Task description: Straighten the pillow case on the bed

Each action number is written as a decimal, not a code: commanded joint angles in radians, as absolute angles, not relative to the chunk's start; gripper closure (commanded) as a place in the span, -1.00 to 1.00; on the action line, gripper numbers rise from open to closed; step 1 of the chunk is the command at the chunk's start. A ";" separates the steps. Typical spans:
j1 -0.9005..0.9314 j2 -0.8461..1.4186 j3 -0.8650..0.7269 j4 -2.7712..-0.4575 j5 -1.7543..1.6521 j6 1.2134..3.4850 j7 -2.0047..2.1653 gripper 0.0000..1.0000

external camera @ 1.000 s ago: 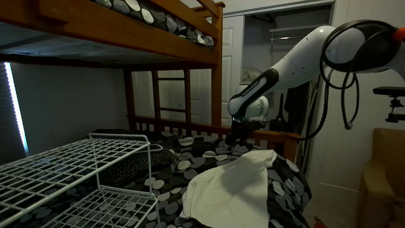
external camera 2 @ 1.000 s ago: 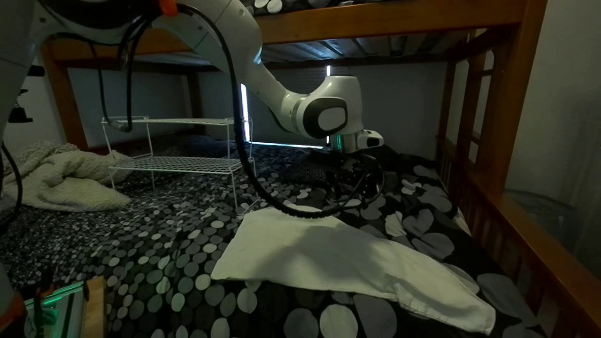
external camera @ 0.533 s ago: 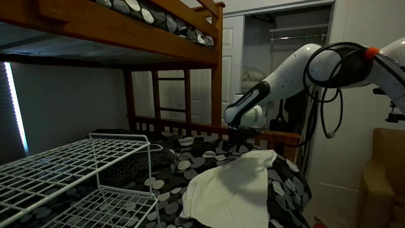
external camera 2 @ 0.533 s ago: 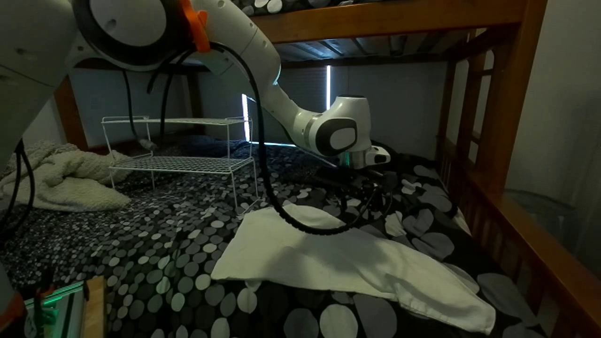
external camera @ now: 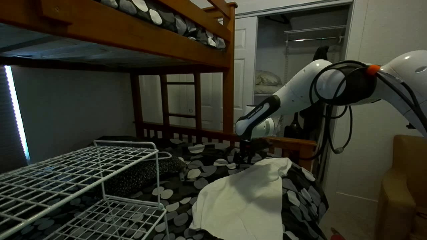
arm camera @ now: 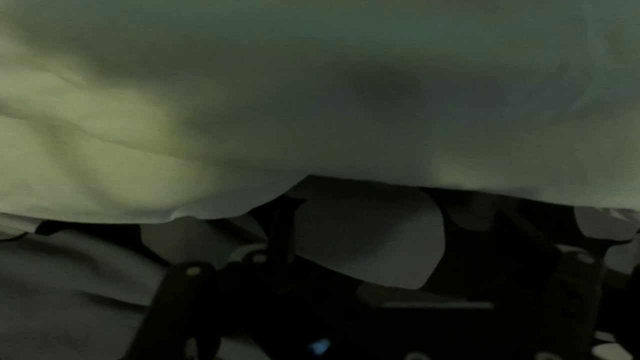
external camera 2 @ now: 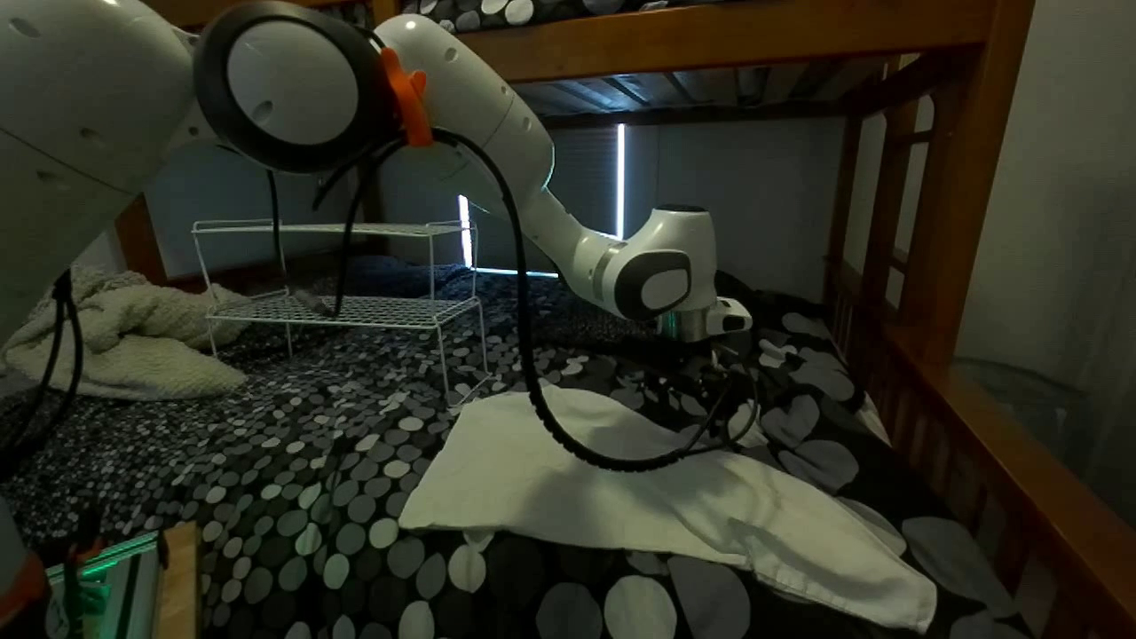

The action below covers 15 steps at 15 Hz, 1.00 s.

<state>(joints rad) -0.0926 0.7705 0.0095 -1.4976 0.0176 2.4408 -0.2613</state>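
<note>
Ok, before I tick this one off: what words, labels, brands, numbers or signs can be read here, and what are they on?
"FRANKA EMIKA": on the lower link of the robot arm, in an exterior view; small and slightly blurred.
No other text is readable; I see none on the pillow case or the bed.

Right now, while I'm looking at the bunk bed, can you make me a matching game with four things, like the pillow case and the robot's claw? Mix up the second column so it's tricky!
Things:
1. pillow case
2. bunk bed
3. wire rack
4. claw

Clues:
A. white, with grid shelves
B. open, nothing held
C. wrinkled, with no print
D. brown and wooden

Right pairs: 1 goes with C, 2 with D, 3 with A, 4 with B.
</note>
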 commanded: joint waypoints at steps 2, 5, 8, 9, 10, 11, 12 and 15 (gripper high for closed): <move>-0.121 0.850 0.034 -1.434 0.018 2.485 -0.281 -1.00; -0.124 0.883 0.036 -1.415 0.011 2.508 -0.291 -1.00; -0.125 0.908 0.035 -1.398 0.001 2.501 -0.309 -1.00; -0.121 0.907 0.027 -1.396 -0.005 2.465 -0.304 -1.00; -0.117 0.907 0.022 -1.394 -0.011 2.439 -0.305 -1.00; -0.108 0.904 0.010 -1.393 -0.020 2.414 -0.289 -1.00; -0.101 0.899 0.001 -1.393 -0.028 2.401 -0.277 -1.00; -0.084 0.876 -0.018 -1.391 -0.050 2.331 -0.243 -1.00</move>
